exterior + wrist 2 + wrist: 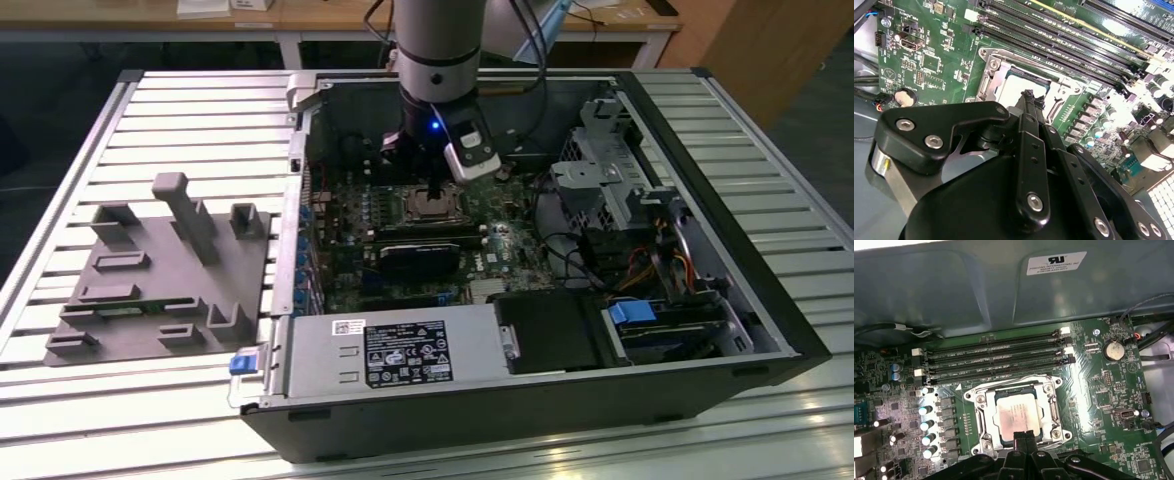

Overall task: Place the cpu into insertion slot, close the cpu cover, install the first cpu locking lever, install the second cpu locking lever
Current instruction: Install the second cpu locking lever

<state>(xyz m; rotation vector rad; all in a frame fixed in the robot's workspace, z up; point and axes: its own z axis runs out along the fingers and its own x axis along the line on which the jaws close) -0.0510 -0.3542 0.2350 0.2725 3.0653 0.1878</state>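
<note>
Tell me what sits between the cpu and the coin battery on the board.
In the first wrist view, the cpu cover's metal side, then bare green board with small components, separates the cpu from the coin battery.

The arm comes straight down from above, its grey cylindrical wrist upright and a small blue light glowing on it in the exterior view. Below the wrist hangs the black gripper (430,190), pointing downward. In both wrist views its two slim black fingers (1028,100) stand pressed together, tip to tip, with no gap I can make out between them, though the linkage hides much of them. The broad black knuckle links spread out behind the fingertips (1024,436).
</note>
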